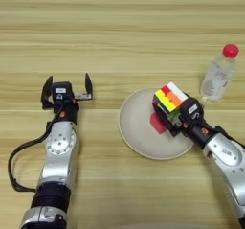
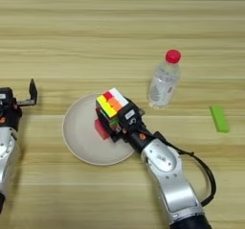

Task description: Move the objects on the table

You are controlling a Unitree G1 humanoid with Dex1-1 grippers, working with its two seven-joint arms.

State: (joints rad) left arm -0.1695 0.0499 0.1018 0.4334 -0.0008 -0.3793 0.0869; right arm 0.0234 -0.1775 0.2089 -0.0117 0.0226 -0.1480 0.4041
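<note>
Puzzle cube [image 1: 170, 101], multicoloured, sits directly between the jaws of the right gripper [image 1: 168, 114], which are closed on it from the near-right side. It is tilted, with its yellow, orange and red face turned up and to the left, and it is held over the right half of the round cream plate [image 1: 136, 127]. Whether its lower edge touches the plate cannot be told.

Just below and to the left of the jaws, partly hidden under the puzzle cube, the small red cube [image 1: 157, 123] lies on the plate. The two appear to touch or nearly touch (the contact line is hidden by the gripper body).

Up and to the right of the jaws, off the plate, the clear bottle [image 2: 163, 82] with its red cap stands upright on the tabletop [image 1: 119, 31]. It is near the right gripper and well apart from the left one; its long axis is vertical.

Farther right of the jaws, a small green block [image 2: 219, 118] lies flat on the tabletop, visible in the right eye view only.

Left gripper [image 1: 66, 86] is held above the tabletop well to the left of the plate, jaws spread wide and holding nothing.

Judgement: the right arm is the nearer arm to all three objects. Any lowering of the puzzle cube is constrained by the red cube directly beneath its left edge; a shift to the right of the jaws' present position would clear it.
</note>
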